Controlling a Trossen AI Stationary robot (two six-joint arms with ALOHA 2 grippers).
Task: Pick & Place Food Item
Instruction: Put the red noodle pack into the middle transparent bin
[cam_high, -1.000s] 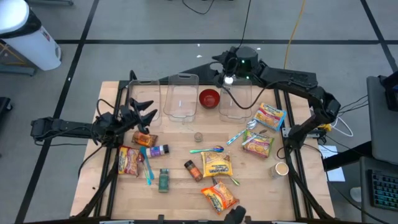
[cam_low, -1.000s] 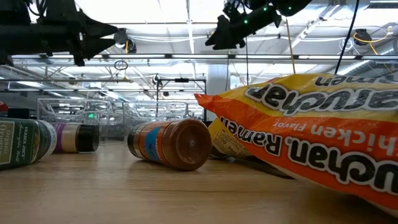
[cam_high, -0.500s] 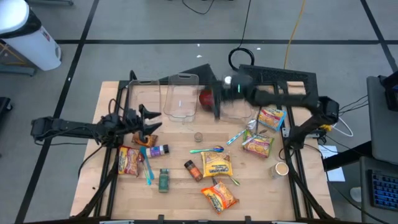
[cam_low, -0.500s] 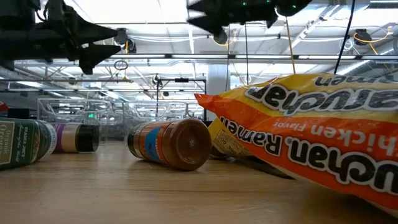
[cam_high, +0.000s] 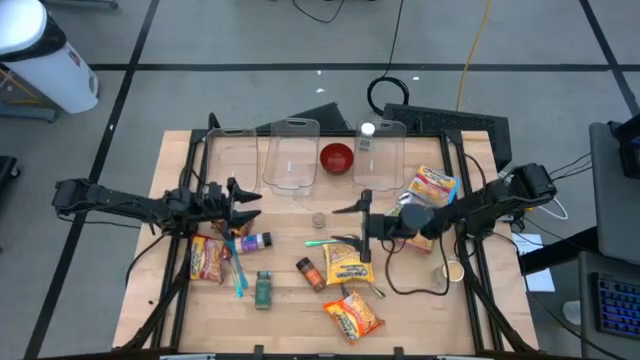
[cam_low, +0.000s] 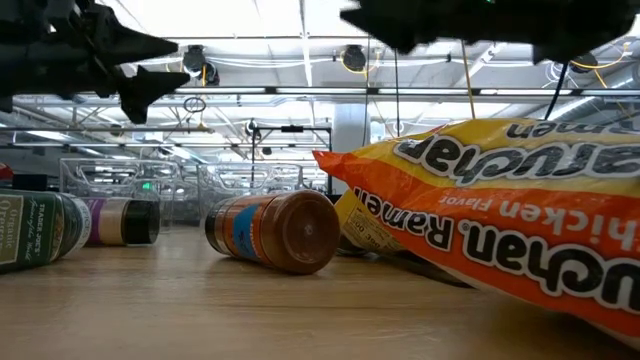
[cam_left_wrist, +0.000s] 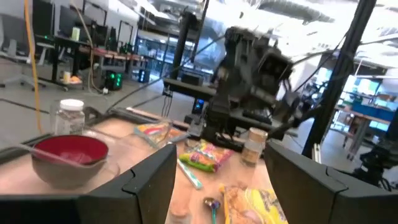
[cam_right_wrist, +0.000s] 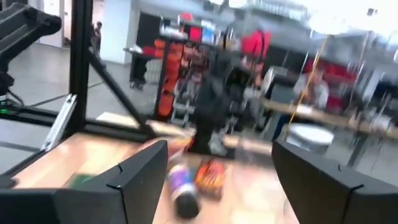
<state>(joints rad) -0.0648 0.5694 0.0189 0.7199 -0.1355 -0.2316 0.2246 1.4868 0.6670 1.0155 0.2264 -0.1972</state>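
Low view only: black-lidded spice jar (cam_low: 275, 232) close-up

Blurred right hand (cam_low: 470, 25) overhead; ramen packet (cam_low: 500, 215) cut off at edge.

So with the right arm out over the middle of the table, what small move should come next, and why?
Probably lower the right gripper toward the ramen packet just in front of it. Its fingers are open and empty, well above the table, and that packet lies nearest. The left gripper hovers open over the left side.
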